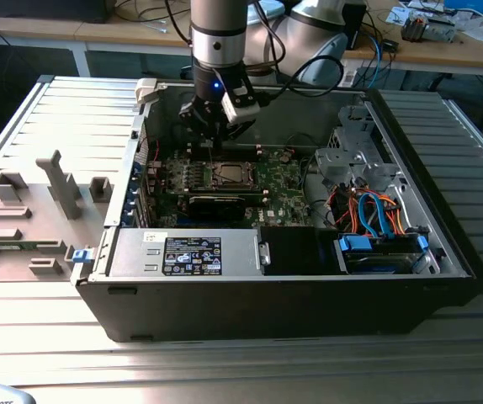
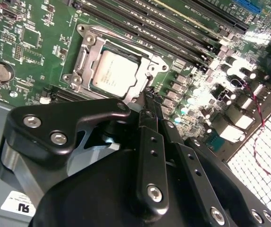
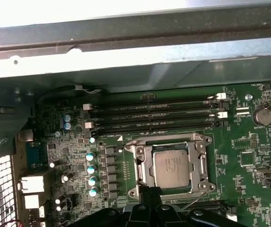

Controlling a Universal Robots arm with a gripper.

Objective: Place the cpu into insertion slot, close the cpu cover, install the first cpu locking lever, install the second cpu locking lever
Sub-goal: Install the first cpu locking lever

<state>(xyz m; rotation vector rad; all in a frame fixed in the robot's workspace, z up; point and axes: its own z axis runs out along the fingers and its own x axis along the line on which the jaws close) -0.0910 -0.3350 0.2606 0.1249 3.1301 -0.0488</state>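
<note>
The cpu (image 3: 172,169) sits flat in the insertion slot (image 3: 140,163) under the closed cpu cover (image 3: 199,143), the narrow, empty hand (image 2: 148,94) touching its thin, springy lever edge.

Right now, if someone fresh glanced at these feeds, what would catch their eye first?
Probably the black pincer hanging just above the rim of the insertion slot, its tip at the frame's edge in both wrist views. Next, the silver-grey cpu seated in that slot with the cpu cover down around it. In the exterior view, the open computer case fills the table, the green motherboard inside.
</note>
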